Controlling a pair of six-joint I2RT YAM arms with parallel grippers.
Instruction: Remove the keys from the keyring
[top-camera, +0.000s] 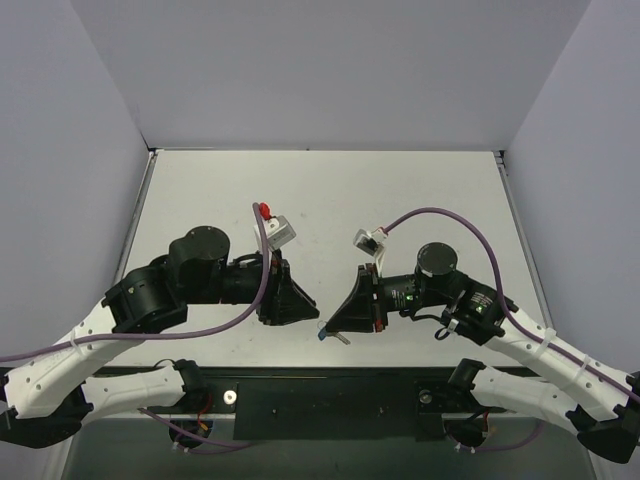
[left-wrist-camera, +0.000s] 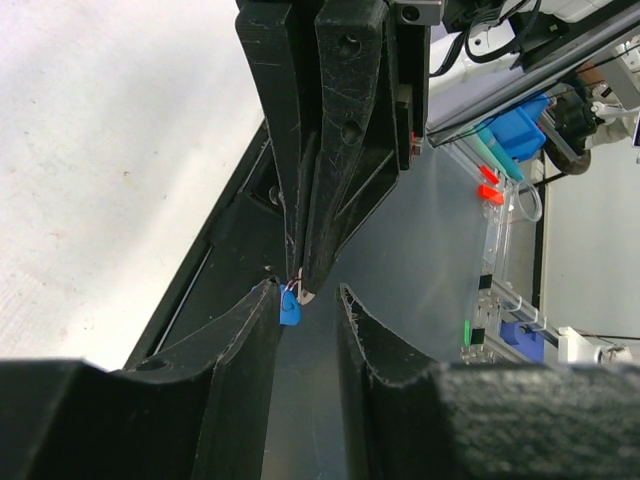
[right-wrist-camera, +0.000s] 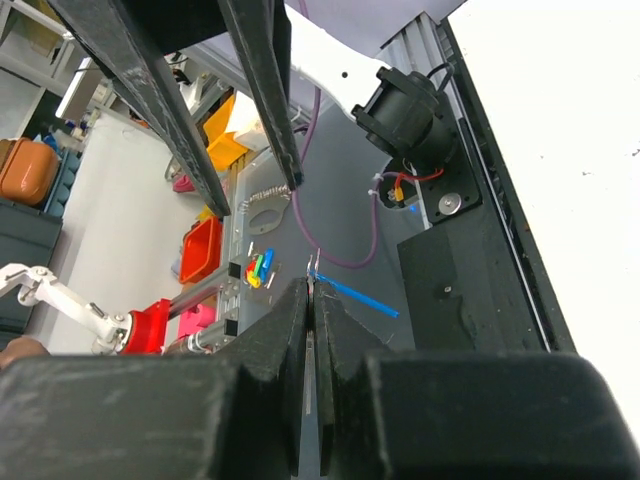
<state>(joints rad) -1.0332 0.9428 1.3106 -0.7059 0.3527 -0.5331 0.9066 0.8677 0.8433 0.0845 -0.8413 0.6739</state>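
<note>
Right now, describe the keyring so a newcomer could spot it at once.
Look at the near edge of the table, where the right gripper and left gripper meet tip to tip. The keyring sits at the right one's shut tips, just beyond the left one's open fingertips. It is the only blue speck among the black fingers.

— Where do the two arms meet?

— Over the near edge of the table (top-camera: 400, 190), midway between their bases: the left gripper (left-wrist-camera: 308, 292) on the left, the right gripper (right-wrist-camera: 311, 288) on the right, tip to tip.

— And the keyring (left-wrist-camera: 290, 312)?

— Between them, pinched at the right gripper's pressed-together tips. Its tag sticks out sideways, just beside one left finger. The left fingers stand apart, both still short of it.

— What lies beneath?

— The white table top, close to its near edge.
</note>
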